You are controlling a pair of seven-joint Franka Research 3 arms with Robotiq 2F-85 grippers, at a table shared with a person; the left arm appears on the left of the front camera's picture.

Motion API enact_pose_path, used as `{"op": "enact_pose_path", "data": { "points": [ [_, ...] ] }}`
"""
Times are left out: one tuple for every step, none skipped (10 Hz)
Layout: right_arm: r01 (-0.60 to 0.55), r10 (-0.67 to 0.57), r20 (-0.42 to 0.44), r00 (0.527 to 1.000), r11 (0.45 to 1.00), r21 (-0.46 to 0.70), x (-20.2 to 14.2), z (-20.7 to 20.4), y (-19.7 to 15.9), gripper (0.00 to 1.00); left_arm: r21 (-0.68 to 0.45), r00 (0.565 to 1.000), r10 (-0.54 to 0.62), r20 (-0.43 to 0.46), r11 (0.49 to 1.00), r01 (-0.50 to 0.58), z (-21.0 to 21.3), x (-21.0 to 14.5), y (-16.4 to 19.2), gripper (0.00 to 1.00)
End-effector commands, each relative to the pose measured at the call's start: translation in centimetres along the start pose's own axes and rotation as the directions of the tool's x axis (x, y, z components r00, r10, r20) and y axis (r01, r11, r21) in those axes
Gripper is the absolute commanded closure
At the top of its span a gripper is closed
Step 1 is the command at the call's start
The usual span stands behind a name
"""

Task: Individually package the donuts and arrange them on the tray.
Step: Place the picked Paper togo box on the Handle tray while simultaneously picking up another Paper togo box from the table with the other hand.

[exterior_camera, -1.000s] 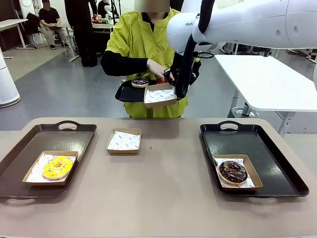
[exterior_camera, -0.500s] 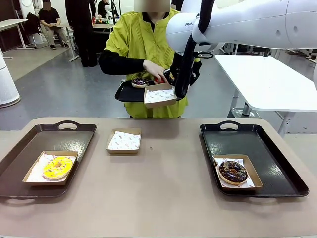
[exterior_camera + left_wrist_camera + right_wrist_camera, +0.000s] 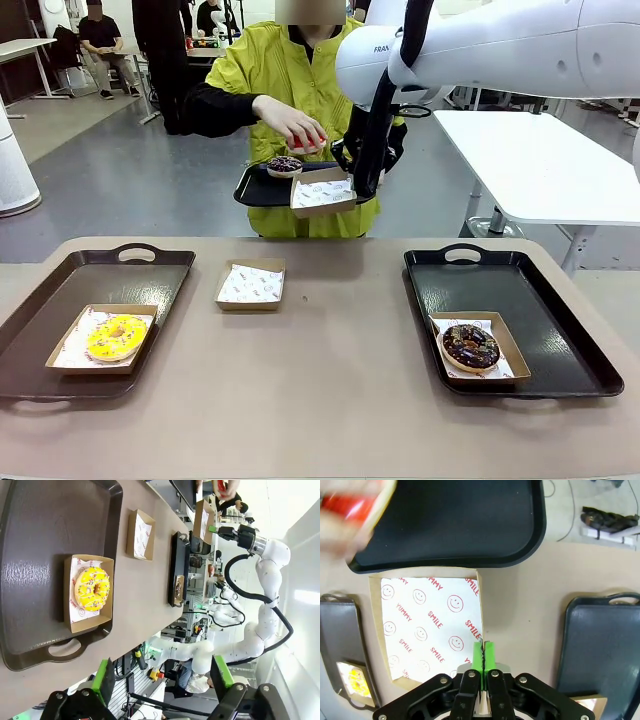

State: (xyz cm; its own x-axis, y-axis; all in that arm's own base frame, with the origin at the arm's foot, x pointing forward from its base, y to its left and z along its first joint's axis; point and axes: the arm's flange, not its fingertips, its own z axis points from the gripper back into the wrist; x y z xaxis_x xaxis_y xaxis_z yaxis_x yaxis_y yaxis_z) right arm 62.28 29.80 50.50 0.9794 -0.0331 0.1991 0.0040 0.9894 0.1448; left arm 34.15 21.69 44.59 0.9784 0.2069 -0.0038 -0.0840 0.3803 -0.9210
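Front view: the table [image 3: 330, 410] is bearing the left tray [image 3: 60, 285] and the right tray [image 3: 470, 285]; beyond its far edge a person is holding a black tray [image 3: 255, 190]. My right gripper [image 3: 482, 647] is pinching, fully closed, the rim of a paper-lined box [image 3: 425, 625] beside it. My left gripper [image 3: 162, 677] is hanging wide open, empty. The yellow donut [image 3: 117, 337] is sitting boxed on the left tray, the chocolate donut [image 3: 471, 346] boxed on the right, the purplish donut [image 3: 284, 164] on the black tray, and the person's hand [image 3: 290, 122] is holding the red donut [image 3: 306, 143] above it.

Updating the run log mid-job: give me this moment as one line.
right fingers shut on empty lined box | person's hand holds red donut | left fingers open | yellow donut, chocolate donut boxed
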Motion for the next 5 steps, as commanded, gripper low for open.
{"op": "enact_pose_path", "data": {
  "points": [
    [0.003,-0.003,0.002,1.000,1.000,0.001,-0.33,0.07,-0.38,1.00,-0.013,1.000,-0.001,0.003,1.000,0.001,0.15,-0.07,-0.08,0.00],
    [0.003,-0.003,0.002,1.000,1.000,0.001,-0.33,0.07,-0.38,1.00,-0.013,1.000,-0.001,0.003,1.000,0.001,0.15,-0.07,-0.08,0.00],
    [0.003,-0.003,0.002,1.000,1.000,0.001,-0.33,0.07,-0.38,1.00,-0.013,1.000,-0.001,0.003,1.000,0.001,0.15,-0.07,-0.08,0.00],
    [0.003,-0.003,0.002,1.000,1.000,0.001,-0.33,0.07,-0.38,1.00,-0.013,1.000,-0.001,0.003,1.000,0.001,0.15,-0.07,-0.08,0.00],
    [0.003,-0.003,0.002,1.000,1.000,0.001,-0.33,0.07,-0.38,1.00,-0.013,1.000,-0.001,0.003,1.000,0.001,0.15,-0.07,-0.08,0.00]
  ]
}}
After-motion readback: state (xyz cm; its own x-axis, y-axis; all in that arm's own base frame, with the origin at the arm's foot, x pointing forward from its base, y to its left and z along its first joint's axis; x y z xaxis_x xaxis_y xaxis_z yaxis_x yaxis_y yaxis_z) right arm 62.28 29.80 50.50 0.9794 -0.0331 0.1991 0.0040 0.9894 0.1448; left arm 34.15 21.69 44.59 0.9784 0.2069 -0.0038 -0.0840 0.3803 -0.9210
